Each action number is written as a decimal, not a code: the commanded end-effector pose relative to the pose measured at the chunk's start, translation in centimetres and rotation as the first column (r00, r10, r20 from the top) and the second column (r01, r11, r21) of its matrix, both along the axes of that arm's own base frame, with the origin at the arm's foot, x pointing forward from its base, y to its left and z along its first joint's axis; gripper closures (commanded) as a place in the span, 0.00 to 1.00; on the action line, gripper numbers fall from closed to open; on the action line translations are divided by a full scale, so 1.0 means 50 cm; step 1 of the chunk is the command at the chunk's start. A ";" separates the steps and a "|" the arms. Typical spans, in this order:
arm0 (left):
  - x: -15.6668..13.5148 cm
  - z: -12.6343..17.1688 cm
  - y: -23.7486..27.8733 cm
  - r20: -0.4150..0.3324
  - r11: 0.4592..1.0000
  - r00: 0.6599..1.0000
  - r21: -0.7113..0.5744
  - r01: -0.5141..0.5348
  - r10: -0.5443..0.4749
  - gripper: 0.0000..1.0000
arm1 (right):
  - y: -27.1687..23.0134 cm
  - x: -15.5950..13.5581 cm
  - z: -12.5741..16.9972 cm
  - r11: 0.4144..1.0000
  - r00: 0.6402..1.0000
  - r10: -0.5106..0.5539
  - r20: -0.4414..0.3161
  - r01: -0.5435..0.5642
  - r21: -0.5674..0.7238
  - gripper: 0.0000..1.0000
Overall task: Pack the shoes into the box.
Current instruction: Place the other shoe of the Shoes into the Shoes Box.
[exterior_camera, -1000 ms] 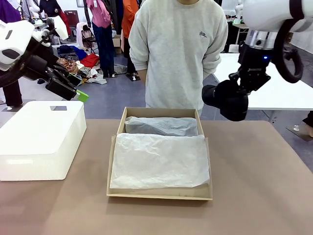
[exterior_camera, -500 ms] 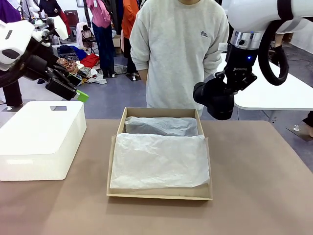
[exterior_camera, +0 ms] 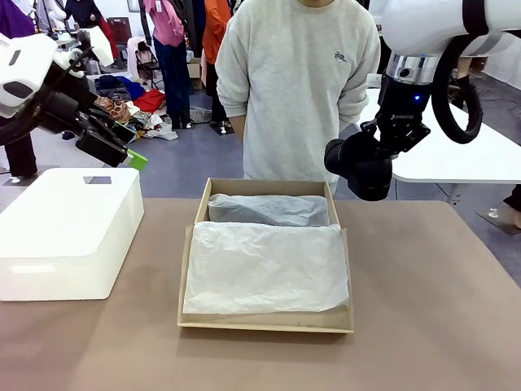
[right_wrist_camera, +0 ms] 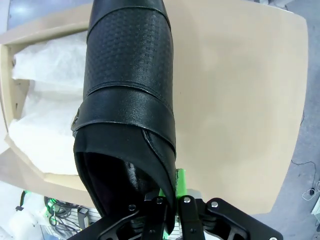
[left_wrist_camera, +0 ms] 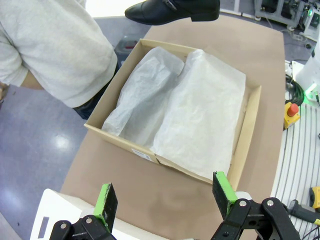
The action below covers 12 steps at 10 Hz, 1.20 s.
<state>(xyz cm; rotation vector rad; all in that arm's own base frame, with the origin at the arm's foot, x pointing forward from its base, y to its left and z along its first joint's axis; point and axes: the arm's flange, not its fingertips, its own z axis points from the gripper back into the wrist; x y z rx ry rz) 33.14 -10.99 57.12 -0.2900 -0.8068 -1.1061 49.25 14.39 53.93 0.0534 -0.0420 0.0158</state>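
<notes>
Right gripper pinches a black shoe by its heel rim, held in the air.
The shoe hangs by the far right corner of the cardboard box - lined with white tissue paper - near the person. The left gripper, fingers spread wide and bare, hovers above the white box.

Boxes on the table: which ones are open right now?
The tan cardboard box in the middle, tissue paper showing inside; the bigger white box at the robot's left is open too.
</notes>
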 end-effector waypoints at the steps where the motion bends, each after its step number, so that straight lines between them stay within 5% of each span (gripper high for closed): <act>1: -0.001 0.001 0.001 -0.002 1.000 1.000 -0.008 0.008 -0.008 0.00 | 0.029 -0.008 0.019 0.993 0.993 -0.111 0.027 0.110 0.042 1.00; 4: -0.001 0.001 0.001 -0.002 1.000 1.000 -0.008 0.008 -0.008 0.00 | 0.136 -0.037 0.045 0.913 0.909 -0.408 0.080 0.405 0.050 1.00; 6: -0.001 0.001 0.001 -0.002 1.000 1.000 -0.008 0.008 -0.008 0.00 | 0.205 -0.054 0.058 0.867 0.866 -0.498 0.045 0.498 0.018 1.00; 8: -0.001 0.001 0.001 -0.002 1.000 1.000 -0.008 0.008 -0.008 0.00 | 0.278 -0.057 0.056 0.763 0.763 -0.646 0.036 0.645 0.040 1.00; 12: -0.001 0.001 0.001 -0.002 1.000 1.000 -0.008 0.008 -0.008 0.00 | 0.381 -0.048 0.004 0.651 0.649 -0.759 0.054 0.757 0.046 1.00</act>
